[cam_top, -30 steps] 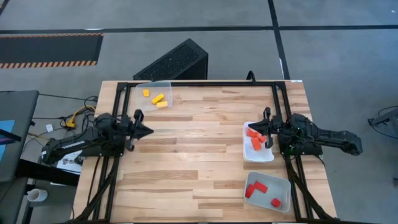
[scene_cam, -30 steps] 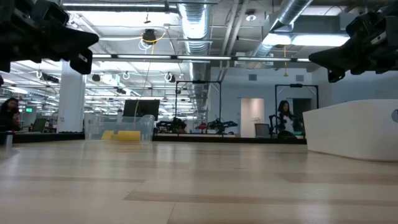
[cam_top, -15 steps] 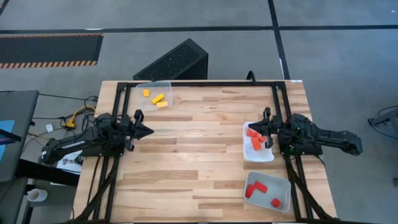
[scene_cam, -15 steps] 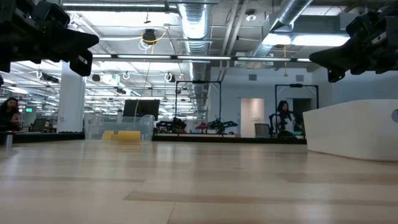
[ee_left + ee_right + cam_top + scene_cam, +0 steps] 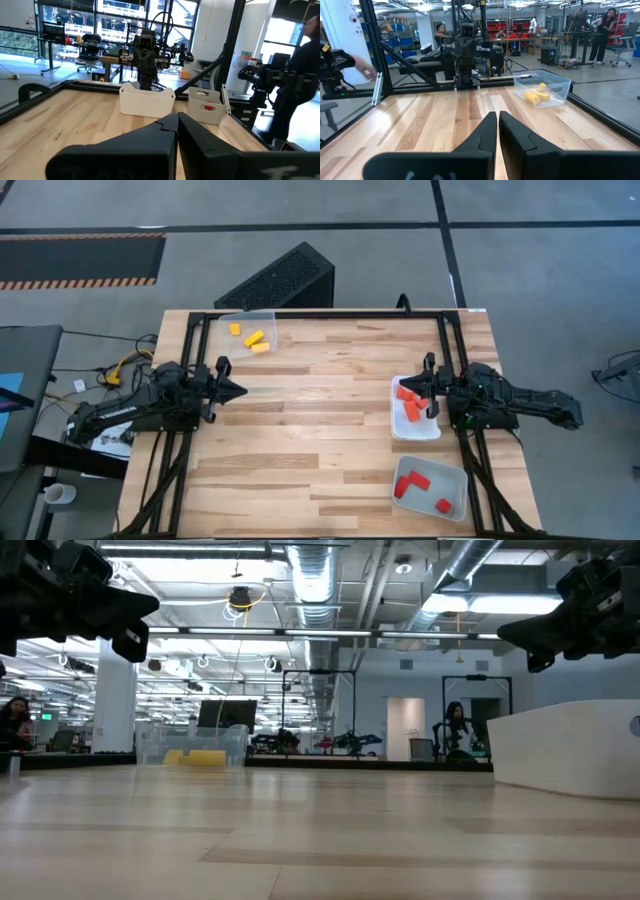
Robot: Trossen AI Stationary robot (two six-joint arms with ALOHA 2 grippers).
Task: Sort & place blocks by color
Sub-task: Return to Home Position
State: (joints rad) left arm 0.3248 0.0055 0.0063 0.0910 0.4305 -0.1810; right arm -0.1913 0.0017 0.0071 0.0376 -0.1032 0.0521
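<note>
Overhead, the orange blocks (image 5: 409, 403) are lying in the white tray (image 5: 418, 430), the red blocks (image 5: 413, 482) in the grey tray (image 5: 458, 478) near it, and the yellow blocks (image 5: 253, 338) in the clear tray (image 5: 262, 317) well apart from it. The right tool (image 5: 429, 390) is hovering at the white tray's edge; the left tool (image 5: 240, 390) is waiting far across the table (image 5: 320, 430). Level view — both are hanging above the table. Each wrist view is showing its tool pressed together, empty. Retreating well is probably meaning lifting away — not clipping the white tray's rim.
</note>
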